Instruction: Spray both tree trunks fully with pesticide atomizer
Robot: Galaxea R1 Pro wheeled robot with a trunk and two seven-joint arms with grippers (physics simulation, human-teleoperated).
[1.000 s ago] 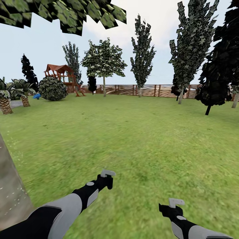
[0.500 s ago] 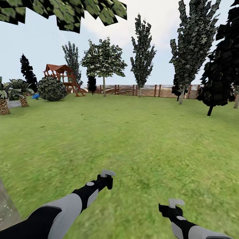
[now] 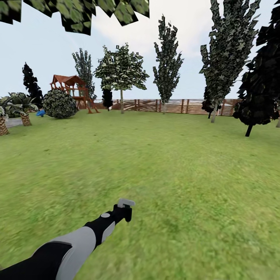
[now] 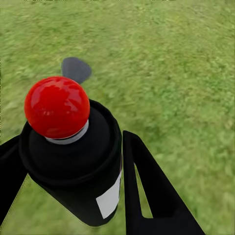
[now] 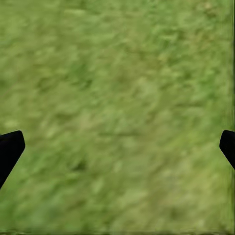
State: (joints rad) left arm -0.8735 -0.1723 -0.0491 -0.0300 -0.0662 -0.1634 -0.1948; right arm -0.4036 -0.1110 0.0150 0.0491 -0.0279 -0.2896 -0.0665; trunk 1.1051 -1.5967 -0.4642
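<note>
1. In the head view I saw a wide lawn open ahead of me, with free grass on all sides of the left arm.
2. The far edge of the garden was a brown slatted fence; a wooden playset and a round bush stood near its left end.
3. Several tall trees stood along the fence, well apart from me; a dark one was closer on the right.
4. Some leaves hung over the top left corner.
5. The left gripper was closed around the pesticide atomizer, one black finger at each side of it.
6. The bottle was black with a glossy red ball cap on a pale collar and a whitish label.
7. The right gripper was spread wide over grass and held nothing.
</note>
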